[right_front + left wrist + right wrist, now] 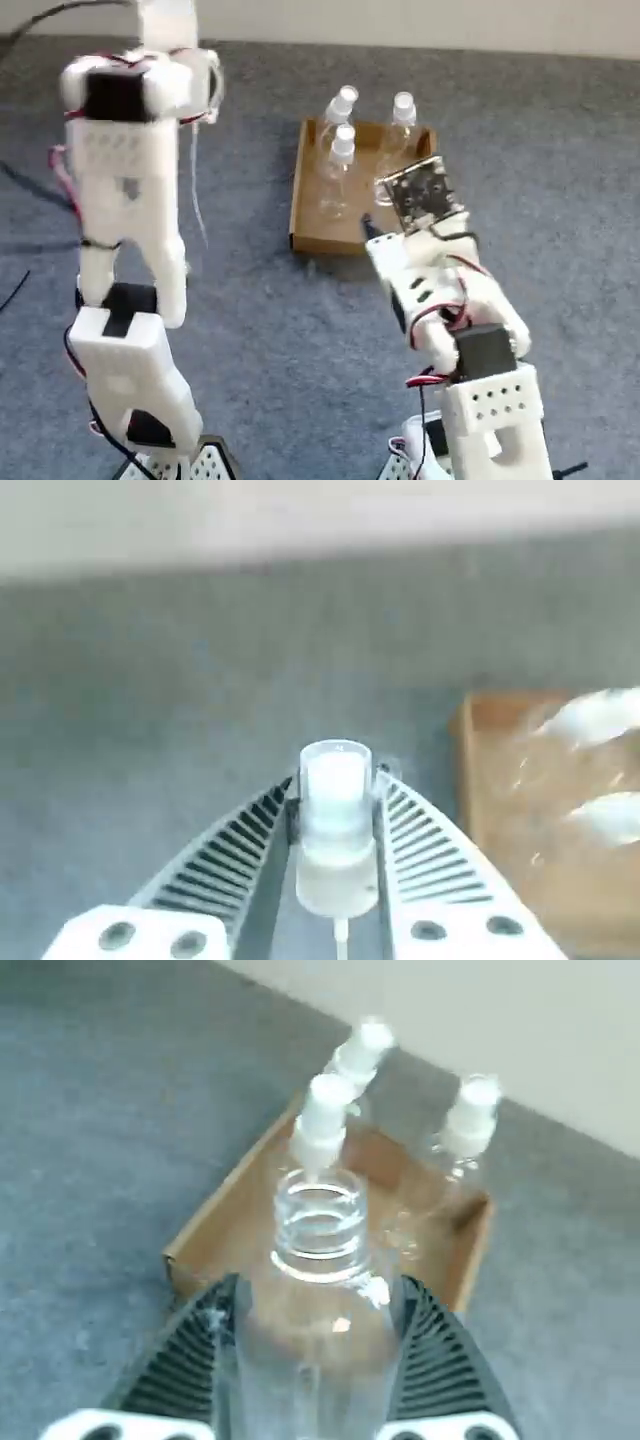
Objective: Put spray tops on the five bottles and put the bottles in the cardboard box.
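Note:
My left gripper is shut on a white spray top, held upright above the grey carpet to the left of the cardboard box; its thin dip tube hangs down. My right gripper is shut on a clear bottle with an open threaded neck, held upright just in front of the cardboard box. Three capped bottles stand inside the box: one at the back left, one in front of it and one on the right.
Grey carpet covers the work area, and a pale wall runs along the far edge behind the box. The left arm stands tall at the left; the right arm leans toward the box's near right corner.

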Motion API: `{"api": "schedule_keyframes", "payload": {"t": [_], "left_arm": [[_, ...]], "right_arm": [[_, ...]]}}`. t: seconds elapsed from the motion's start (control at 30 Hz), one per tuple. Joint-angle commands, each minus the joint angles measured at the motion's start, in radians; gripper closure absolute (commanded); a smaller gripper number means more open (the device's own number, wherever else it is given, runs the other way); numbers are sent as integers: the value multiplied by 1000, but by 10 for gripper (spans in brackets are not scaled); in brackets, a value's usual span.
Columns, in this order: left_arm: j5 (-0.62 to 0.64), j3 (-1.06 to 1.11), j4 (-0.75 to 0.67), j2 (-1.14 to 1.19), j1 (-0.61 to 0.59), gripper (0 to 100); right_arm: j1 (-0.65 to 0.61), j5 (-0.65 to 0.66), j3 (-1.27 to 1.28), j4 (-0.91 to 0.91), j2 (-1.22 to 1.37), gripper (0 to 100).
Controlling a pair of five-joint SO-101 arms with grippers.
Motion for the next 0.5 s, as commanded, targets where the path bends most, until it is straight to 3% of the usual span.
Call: {"api": "schedule_keyframes", "payload": {"t": [0.0,0.2,0.37,0.47], "left_arm": [[-8,-289,52,-31,-18,958],[-3,-94,54,-272,-28,958],[-9,361,51,-677,81,958],[-11,647,-61,-889,145,957]], "right_arm": [[-54,-43,50,-102,-15,995],[-107,-46,142,-259,-15,995],[-165,-158,166,-331,-22,995],[-213,-161,191,-366,-27,995]]}}
